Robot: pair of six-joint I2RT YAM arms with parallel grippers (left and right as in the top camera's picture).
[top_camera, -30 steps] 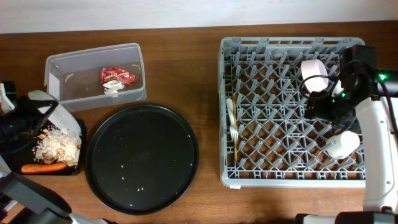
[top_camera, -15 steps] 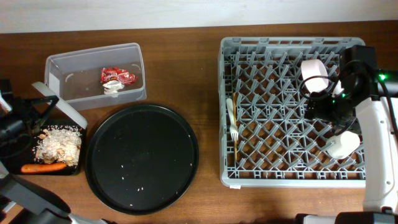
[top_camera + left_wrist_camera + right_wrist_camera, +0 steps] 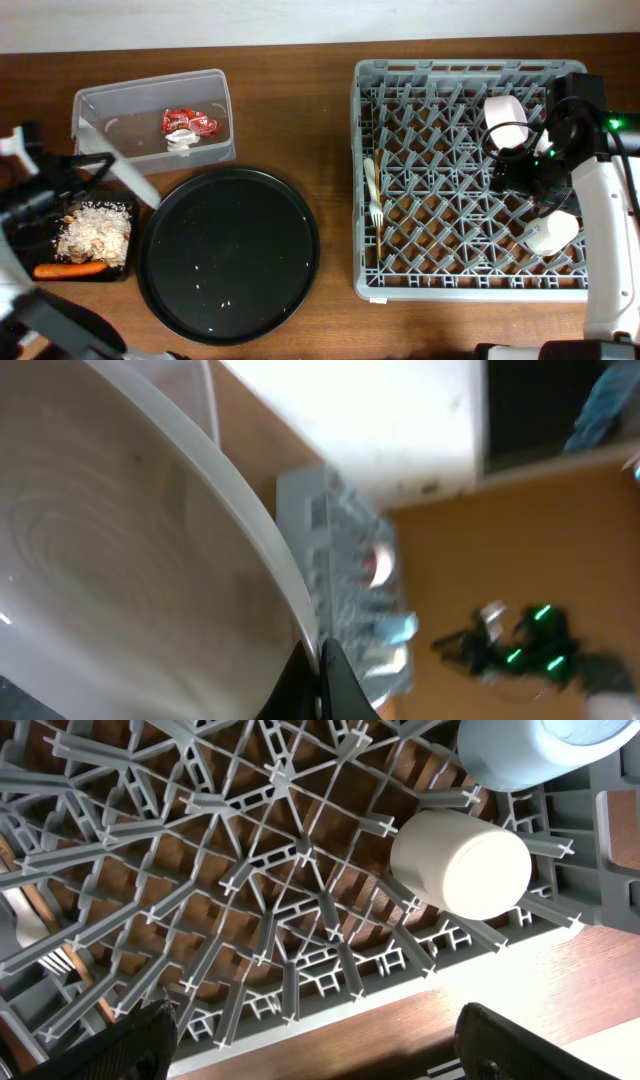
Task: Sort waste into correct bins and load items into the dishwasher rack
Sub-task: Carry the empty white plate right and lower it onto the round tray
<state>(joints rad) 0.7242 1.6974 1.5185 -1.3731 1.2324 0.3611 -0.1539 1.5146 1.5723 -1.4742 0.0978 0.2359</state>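
Note:
My left gripper (image 3: 80, 170) is shut on the rim of the white plate (image 3: 125, 180), which it holds tilted on edge over the gap between the clear tub (image 3: 215, 95) and the shallow black tray (image 3: 130, 215). In the left wrist view the pads (image 3: 335, 685) pinch the plate (image 3: 130, 550). Beige scraps (image 3: 95, 232) and a carrot (image 3: 68, 269) lie in the black tray. A red wrapper (image 3: 190, 121) and a white wrapper (image 3: 182, 142) lie in the tub. My right gripper (image 3: 335, 1055) hangs open over the grey rack (image 3: 455, 285), near the cream cup (image 3: 460, 860) and light blue cup (image 3: 530, 745).
A big round black tray (image 3: 228, 255) with a few crumbs lies between the bins and the rack. A fork (image 3: 376, 212) and a chopstick (image 3: 380, 238) lie along the rack's left side. The cream cup (image 3: 552, 232) sits near the rack's front right corner.
The left gripper has carried the tilted plate up off the black tray and a little to the right, towards the tub. The right arm has not moved.

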